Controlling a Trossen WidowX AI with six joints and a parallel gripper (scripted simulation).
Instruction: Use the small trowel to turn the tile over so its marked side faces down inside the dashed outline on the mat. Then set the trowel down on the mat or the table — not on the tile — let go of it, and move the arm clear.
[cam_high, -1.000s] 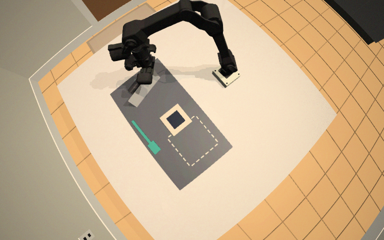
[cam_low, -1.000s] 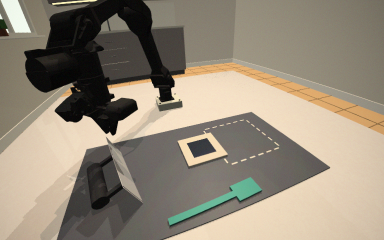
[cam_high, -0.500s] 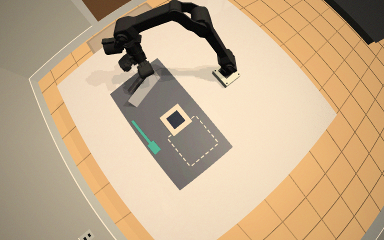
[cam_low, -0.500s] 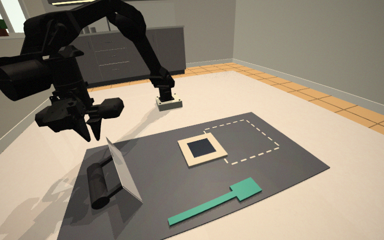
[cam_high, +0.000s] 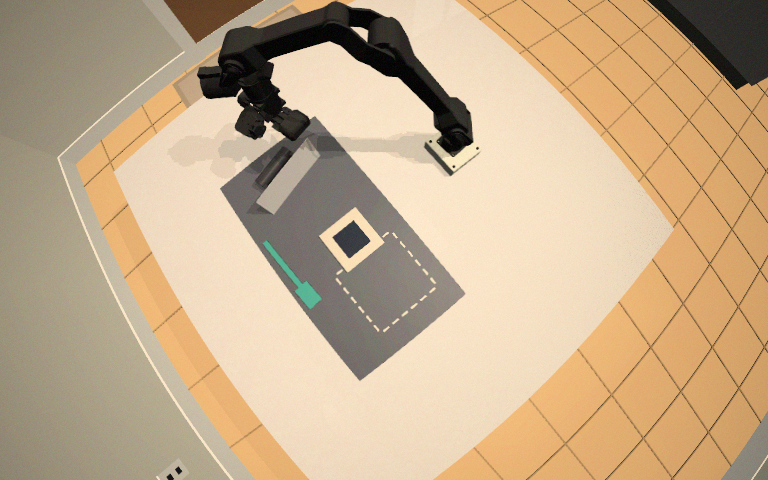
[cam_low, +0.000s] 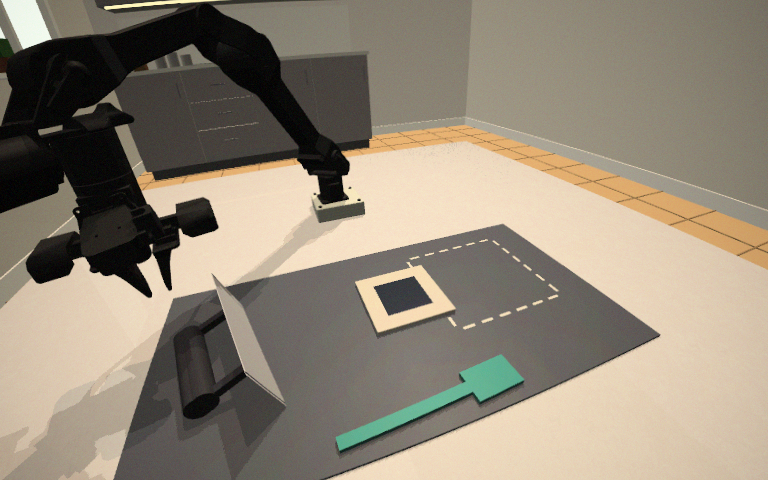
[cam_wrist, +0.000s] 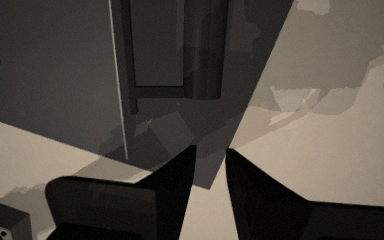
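On the dark-grey rectangular mat (cam_high: 362, 356) (cam_low: 589, 333) (cam_wrist: 50, 75), a grey-bladed trowel (cam_high: 288, 178) (cam_low: 246, 345) (cam_wrist: 159, 92) rests tilted, below the slightly parted, empty jaws. Its black cylindrical handle (cam_high: 273, 168) (cam_low: 195, 362) (cam_wrist: 204, 60) lies ahead, long axis crossing their closing direction.

From where I stand I count one black arm (cam_high: 286, 36) (cam_low: 237, 48) at the upper left, with one gripper (cam_high: 273, 125) (cam_low: 159, 293) (cam_wrist: 210, 152) and its two fingers (cam_low: 164, 268). Across the middle there's one grey mat (cam_high: 362, 350) (cam_low: 594, 333) (cam_wrist: 50, 75), one tile (cam_high: 351, 238) (cam_low: 403, 295), one dashed outline (cam_high: 382, 330) (cam_low: 492, 242) and one green trowel (cam_high: 307, 294) (cam_low: 491, 378); left of the middle, one pale plate (cam_high: 288, 180) (cam_low: 249, 339) with one dark handle (cam_high: 273, 168) (cam_low: 195, 370) (cam_wrist: 202, 50).
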